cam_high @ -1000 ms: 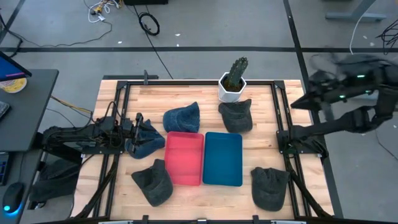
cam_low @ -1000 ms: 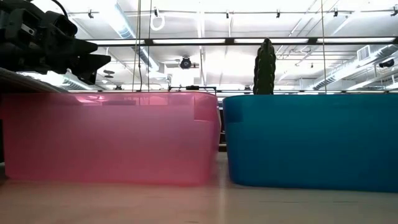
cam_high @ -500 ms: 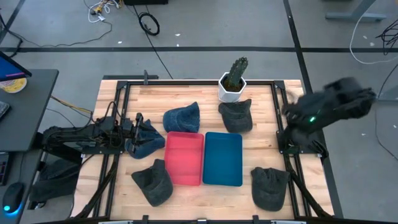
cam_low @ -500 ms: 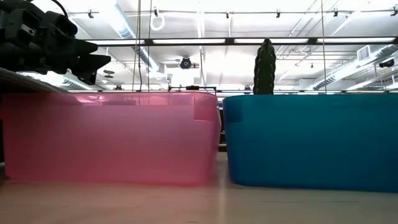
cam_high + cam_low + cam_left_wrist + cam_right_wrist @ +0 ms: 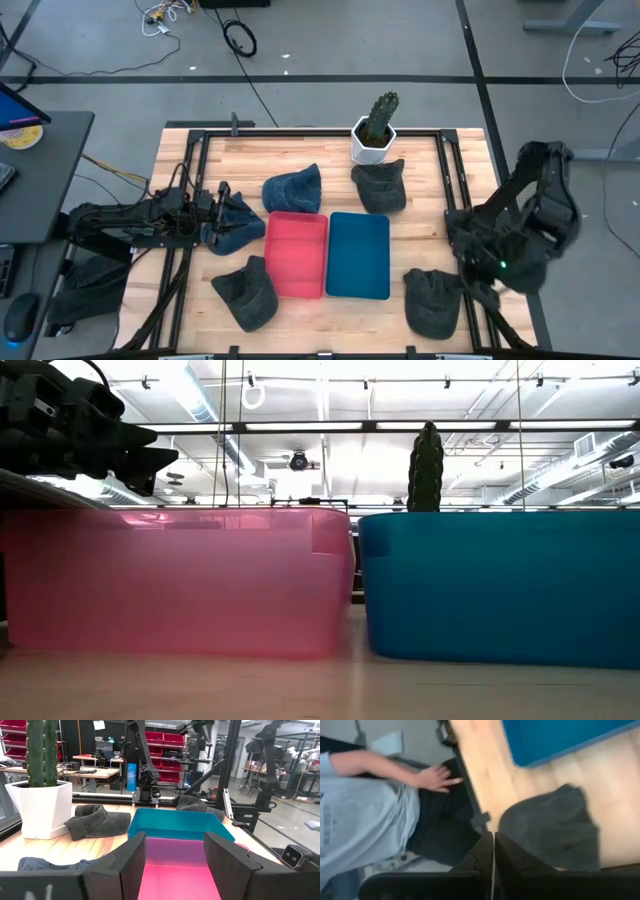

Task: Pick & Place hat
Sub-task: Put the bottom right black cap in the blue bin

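Observation:
Several hats lie flat on the table: two blue denim ones (image 5: 295, 190) (image 5: 238, 223) and three dark grey ones (image 5: 380, 186) (image 5: 248, 292) (image 5: 432, 301). My left gripper (image 5: 222, 203) (image 5: 175, 865) is open, level, above the nearer denim hat (image 5: 50, 865), and points at the red bin (image 5: 175, 880). My right gripper (image 5: 493, 851) is shut, above the table's right near corner (image 5: 487, 268); the near-right grey hat (image 5: 555, 827) lies below it, apart from the fingers.
A red bin (image 5: 297, 254) and a blue bin (image 5: 358, 255) stand side by side mid-table. A cactus in a white pot (image 5: 375, 130) stands at the far edge. A person (image 5: 370, 795) stands by the table's near edge, about in front of the blue bin, with one hand (image 5: 437, 777) near the black frame.
My right arm has swung from beyond the table's far right corner toward the near edge and downward, and now hangs over the right near corner by the grey hat. No hat has moved.

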`<action>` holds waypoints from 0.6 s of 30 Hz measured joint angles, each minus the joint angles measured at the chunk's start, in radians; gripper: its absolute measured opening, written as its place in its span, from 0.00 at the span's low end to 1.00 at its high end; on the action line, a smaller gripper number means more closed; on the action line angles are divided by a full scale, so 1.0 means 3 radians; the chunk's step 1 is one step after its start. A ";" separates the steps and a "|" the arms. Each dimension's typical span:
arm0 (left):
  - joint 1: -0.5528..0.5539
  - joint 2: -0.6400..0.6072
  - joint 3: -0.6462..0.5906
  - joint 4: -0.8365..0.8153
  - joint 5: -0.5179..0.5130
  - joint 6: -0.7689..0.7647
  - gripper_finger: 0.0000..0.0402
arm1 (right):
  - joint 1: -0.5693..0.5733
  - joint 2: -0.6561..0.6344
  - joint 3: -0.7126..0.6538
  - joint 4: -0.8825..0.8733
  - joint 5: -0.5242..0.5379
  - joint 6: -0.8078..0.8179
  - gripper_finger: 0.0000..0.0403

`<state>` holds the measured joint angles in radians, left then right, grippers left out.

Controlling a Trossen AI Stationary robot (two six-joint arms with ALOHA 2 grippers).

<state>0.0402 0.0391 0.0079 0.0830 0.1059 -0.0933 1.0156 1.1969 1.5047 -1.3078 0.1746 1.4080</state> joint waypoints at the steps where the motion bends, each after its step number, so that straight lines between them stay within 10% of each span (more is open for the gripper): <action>1: -0.0001 0.0000 0.0001 0.0001 0.0000 0.0001 0.51 | 0.0076 0.0036 0.0000 0.0022 0.0002 0.0038 0.05; 18: 0.0000 0.0000 0.0001 0.0000 0.0000 0.0000 0.51 | 0.0543 0.0739 0.0000 -0.0255 -0.0032 0.0080 0.05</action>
<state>0.0402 0.0391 0.0082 0.0830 0.1059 -0.0933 1.1786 1.4185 1.5047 -1.3843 0.1650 1.4319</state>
